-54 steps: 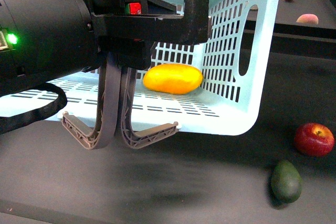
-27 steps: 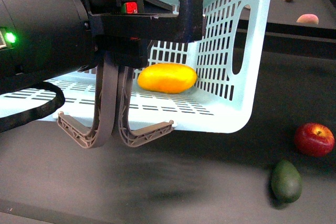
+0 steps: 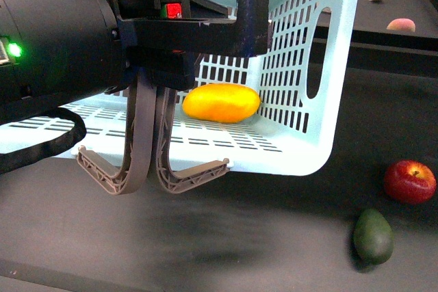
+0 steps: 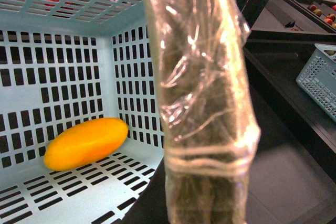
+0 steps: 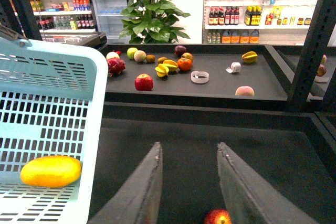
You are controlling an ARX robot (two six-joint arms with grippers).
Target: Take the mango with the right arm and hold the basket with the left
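**A:** What is hidden or unclear?

**B:** Entry one: the aqua basket (image 3: 342,52), its left side covered by the black arm. Entry two: the left gripper (image 3: 159,73), jaws out of sight under its housing, clamped on the grey handles (image 3: 145,155). The left wrist view shows those only as a blurred, film-wrapped column.

**A:** Containers and contents?

**B:** The basket, tipped, its inside facing the robot. It contains one mango (image 3: 221,102), lying on the slotted lower wall near the rear corner.

**A:** And anything seen in one view only?

**B:** The right gripper (image 5: 189,148) appears in the right wrist view alone, jaws apart and empty, above the dark table (image 3: 205,251). A red apple (image 5: 218,217) lies below it, cut off by the frame. The front view adds a green fruit (image 3: 373,236) near the apple.
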